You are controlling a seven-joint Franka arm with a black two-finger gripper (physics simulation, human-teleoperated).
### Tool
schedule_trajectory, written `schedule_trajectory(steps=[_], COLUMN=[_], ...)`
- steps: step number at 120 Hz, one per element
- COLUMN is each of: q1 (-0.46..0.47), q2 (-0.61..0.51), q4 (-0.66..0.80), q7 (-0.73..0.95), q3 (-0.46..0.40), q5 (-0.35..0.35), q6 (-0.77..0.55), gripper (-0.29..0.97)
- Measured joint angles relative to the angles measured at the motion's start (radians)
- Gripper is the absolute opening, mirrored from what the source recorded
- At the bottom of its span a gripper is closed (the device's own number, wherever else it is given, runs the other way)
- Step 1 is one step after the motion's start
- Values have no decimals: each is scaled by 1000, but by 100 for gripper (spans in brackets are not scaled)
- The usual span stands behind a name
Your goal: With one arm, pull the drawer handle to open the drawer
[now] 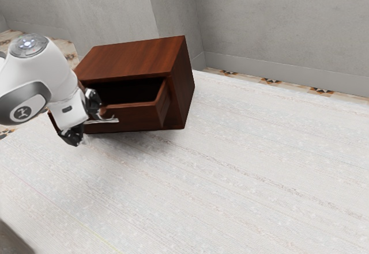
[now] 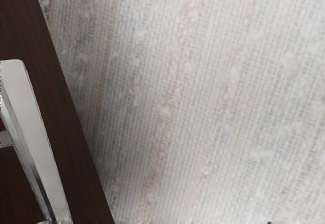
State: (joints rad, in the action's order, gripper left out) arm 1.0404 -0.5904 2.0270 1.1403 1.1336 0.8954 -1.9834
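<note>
Arm: white arm (image 1: 34,69) entering from the exterior view's left, bent down toward the gripper.
Writing: a grey round cap (image 1: 22,113) on the arm, behind the hand, carries a small white mark; it cannot be read as letters. No other label or brand shows on anything.
Gripper: black gripper (image 1: 85,117) low over the table, right at the near end of the handle. Whether it is spread or clamped cannot be told.
Handle: silver bar handle (image 1: 106,120) running away from the hand along the drawer front. In the wrist view the handle (image 2: 30,148) lies close under the hand, standing just off the dark wood.
Drawer: dark red-brown drawer (image 1: 135,113) directly ahead of the hand, pulled partway out, with a shadowed gap open above it. In the wrist view the drawer (image 2: 76,148) front is beside the handle.
Cabinet: matching wooden cabinet (image 1: 132,58) beyond the hand, around the drawer.
Surface: pale, finely grained surface (image 1: 230,179) under the hand and cabinet, also seen from the wrist (image 2: 203,107).
Wall: grey wall (image 1: 277,18) far beyond the cabinet.
</note>
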Motion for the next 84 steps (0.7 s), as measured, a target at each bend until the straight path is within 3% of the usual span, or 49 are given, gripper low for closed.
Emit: schedule_trajectory(steps=[20, 25, 31, 38, 50, 68, 84], q1=[-168, -257, -421, -539, -591, -610, -824], q2=[0, 2, 5, 52, 215, 415, 479], q4=[43, 44, 40, -49, -296, -520, -564], q7=[-13, -15, -18, -29, -111, -315, -467], q3=[-135, -230, -410, -557, -682, -796, -983], q5=[-19, -26, -61, -176, -372, -540, -640], q6=[-11, -9, -5, 12, 134, 354, 459], gripper=[56, 58, 60, 62, 65, 66, 67])
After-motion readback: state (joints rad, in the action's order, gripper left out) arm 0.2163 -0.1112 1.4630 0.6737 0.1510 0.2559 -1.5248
